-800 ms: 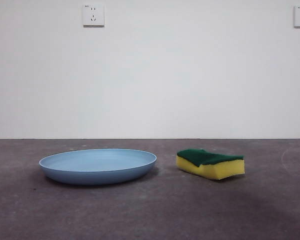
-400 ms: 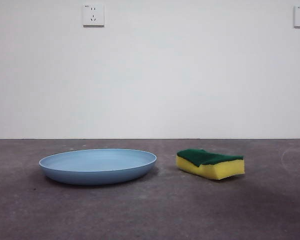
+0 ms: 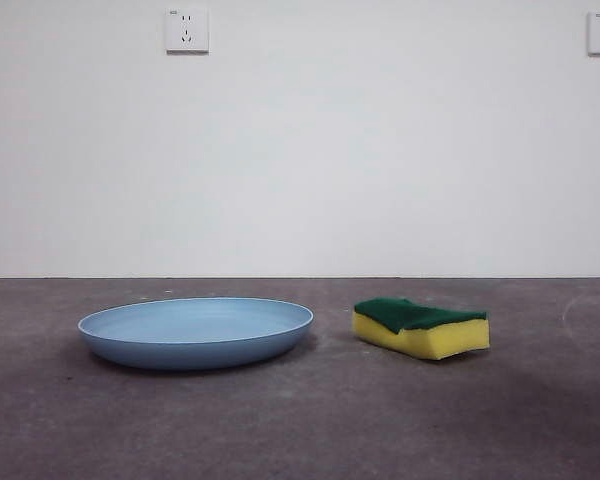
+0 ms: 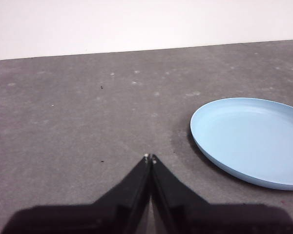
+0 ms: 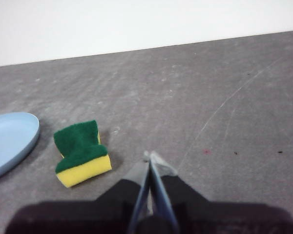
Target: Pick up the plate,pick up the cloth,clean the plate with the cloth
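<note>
From the front view we see only the things themselves: the plate (image 3: 196,332) lying flat on the grey table (image 3: 300,430), and the sponge (image 3: 421,327) that serves as the cloth just beside it, a narrow gap between the two. No arm shows there. Behind them rises a plain white wall (image 3: 380,150) with two sockets (image 3: 186,29) set high up.

The wrist views give us what the front view lacks — the grippers. The left gripper (image 4: 150,158) has its two black jaws pressed together to a single point, holding nothing, above bare table near the plate's (image 4: 249,141) rim but apart from it. The right gripper (image 5: 150,157) is likewise closed and empty, above the table near the sponge (image 5: 81,152), with a slice of the plate (image 5: 10,141) showing beyond the sponge.

The plate is wide, shallow and round, a plain light blue with a matte, plastic look and a low curved wall. The sponge is a small rectangular block — yellow foam under a dark green scouring layer that lies slightly wavy, green side up. The table's surface is dull grey and mottled, with pale scuffs and a long faint scratch (image 5: 229,105) in the right wrist view.
</note>
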`<move>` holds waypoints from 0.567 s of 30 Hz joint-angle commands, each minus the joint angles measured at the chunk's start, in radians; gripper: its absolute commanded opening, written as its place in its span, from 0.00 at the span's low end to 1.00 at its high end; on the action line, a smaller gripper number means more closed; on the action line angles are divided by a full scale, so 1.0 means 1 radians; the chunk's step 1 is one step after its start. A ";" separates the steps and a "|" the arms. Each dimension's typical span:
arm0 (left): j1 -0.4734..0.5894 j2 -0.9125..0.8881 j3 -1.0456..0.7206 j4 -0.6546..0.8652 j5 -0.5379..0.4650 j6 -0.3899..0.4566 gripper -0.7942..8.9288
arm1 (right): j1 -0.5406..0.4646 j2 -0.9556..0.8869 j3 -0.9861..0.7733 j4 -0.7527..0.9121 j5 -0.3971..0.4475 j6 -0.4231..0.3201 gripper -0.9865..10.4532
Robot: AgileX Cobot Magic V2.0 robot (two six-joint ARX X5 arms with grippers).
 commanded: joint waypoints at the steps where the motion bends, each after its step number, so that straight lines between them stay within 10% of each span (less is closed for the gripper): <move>1: 0.003 -0.003 -0.014 0.002 0.000 -0.005 0.08 | 0.002 0.003 -0.012 -0.009 0.002 0.088 0.09; 17: 0.003 -0.003 -0.014 0.002 0.000 -0.005 0.08 | 0.002 0.007 -0.012 -0.008 0.008 0.088 0.09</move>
